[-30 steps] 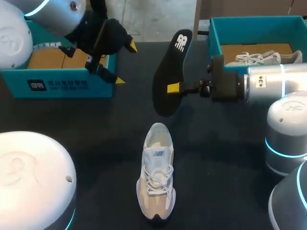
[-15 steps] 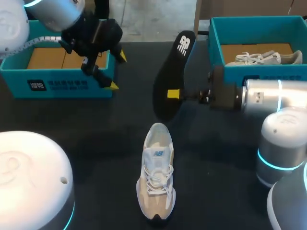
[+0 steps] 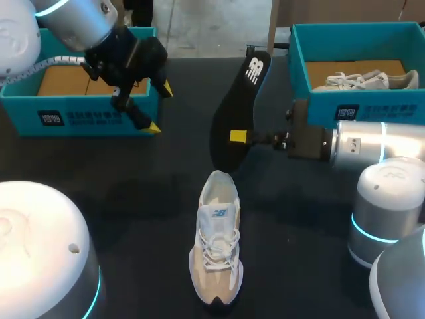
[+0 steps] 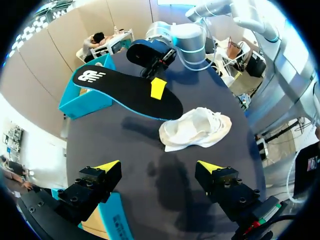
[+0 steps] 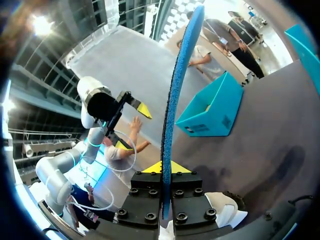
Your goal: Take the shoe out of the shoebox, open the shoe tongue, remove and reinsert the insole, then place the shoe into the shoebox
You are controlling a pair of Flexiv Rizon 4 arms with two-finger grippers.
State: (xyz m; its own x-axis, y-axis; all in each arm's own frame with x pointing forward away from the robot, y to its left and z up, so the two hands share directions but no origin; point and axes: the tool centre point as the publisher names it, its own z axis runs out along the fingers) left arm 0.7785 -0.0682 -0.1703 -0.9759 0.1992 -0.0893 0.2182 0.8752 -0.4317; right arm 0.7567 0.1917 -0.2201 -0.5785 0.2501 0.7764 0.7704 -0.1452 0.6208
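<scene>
Soft, even light falls from overhead on my matte dark table. The insole and the white shoe cast faint, diffuse shadows. Ahead of my left gripper lie two smudgy shadows. In my right wrist view a ceiling lamp flares white.

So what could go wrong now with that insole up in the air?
The right pincer grips the insole by one edge only, so it could slip out. Nothing holds the shoe, the open left pincer being away, so pushing the insole in might shove the shoe or fold the insole.
</scene>
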